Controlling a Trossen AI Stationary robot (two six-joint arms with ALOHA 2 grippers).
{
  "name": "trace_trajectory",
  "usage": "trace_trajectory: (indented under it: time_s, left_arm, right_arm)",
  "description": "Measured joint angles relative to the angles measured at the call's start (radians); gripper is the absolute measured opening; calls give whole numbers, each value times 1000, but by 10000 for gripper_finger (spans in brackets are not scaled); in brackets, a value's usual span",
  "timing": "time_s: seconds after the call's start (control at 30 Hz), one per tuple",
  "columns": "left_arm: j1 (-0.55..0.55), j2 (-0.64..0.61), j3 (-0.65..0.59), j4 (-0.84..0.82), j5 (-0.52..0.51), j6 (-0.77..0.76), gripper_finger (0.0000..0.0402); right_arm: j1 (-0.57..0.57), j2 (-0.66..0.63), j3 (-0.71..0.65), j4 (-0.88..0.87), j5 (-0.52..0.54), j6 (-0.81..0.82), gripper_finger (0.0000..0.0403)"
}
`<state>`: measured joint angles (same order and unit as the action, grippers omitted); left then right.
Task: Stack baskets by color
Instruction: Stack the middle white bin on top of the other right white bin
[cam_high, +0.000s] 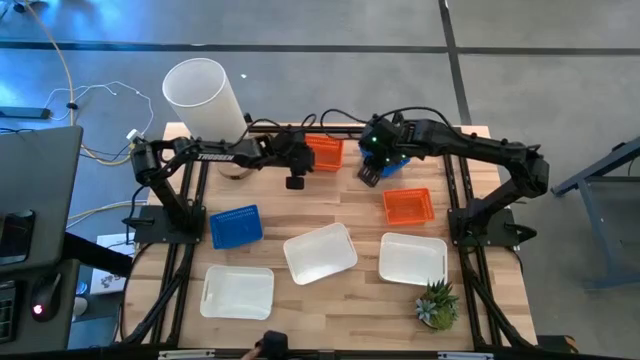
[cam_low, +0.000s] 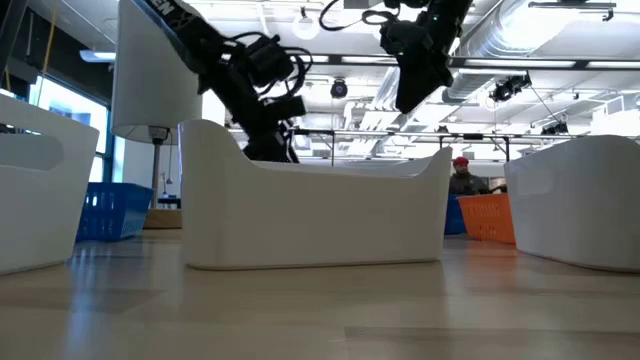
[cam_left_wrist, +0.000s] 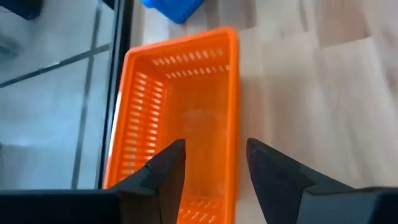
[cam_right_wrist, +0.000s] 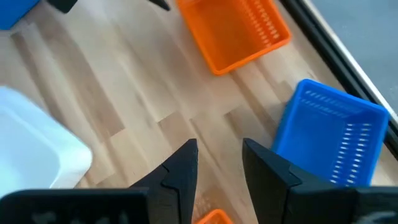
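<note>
An orange basket rests on its base near the table's far edge. My left gripper hovers open over it, one finger above its inside, the other outside its long wall, touching nothing. My right gripper hangs open over bare wood beside a blue basket at the far middle. A second orange basket sits at the right and a second blue one at the left. Three white baskets stand along the near side.
A tall white cylinder lamp stands at the far left corner, close behind my left arm. A small green plant sits at the near right. Bare wood lies in the table's middle between the baskets.
</note>
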<state>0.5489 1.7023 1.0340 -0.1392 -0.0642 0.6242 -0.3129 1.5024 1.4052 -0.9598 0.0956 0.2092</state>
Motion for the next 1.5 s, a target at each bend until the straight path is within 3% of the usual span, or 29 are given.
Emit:
trace_trajectory:
  time_s: [0.13,0.3,0.43,0.83,0.93,1.2,1.5]
  left_arm:
    - [-9,0,60,-142,22,-38,158]
    - [-7,-39,70,-204,188,-97,158]
    - [-10,-87,70,-293,258,-158,158]
    - [-142,-327,-75,-348,260,-337,158]
    - [-206,-389,-104,-350,222,-406,158]
    - [-402,-488,-118,-390,-18,-572,158]
    - [-560,-507,-118,-503,-116,-756,158]
  right_arm:
    - [50,0,0,0,-1,-5,114]
    - [116,0,0,0,-2,-1,114]
    - [169,0,0,1,-2,-7,114]
    - [303,11,0,38,-25,-7,123]
    - [328,20,0,68,-25,-8,141]
    - [377,68,0,176,-36,-139,198]
    - [398,136,0,282,-89,-318,195]
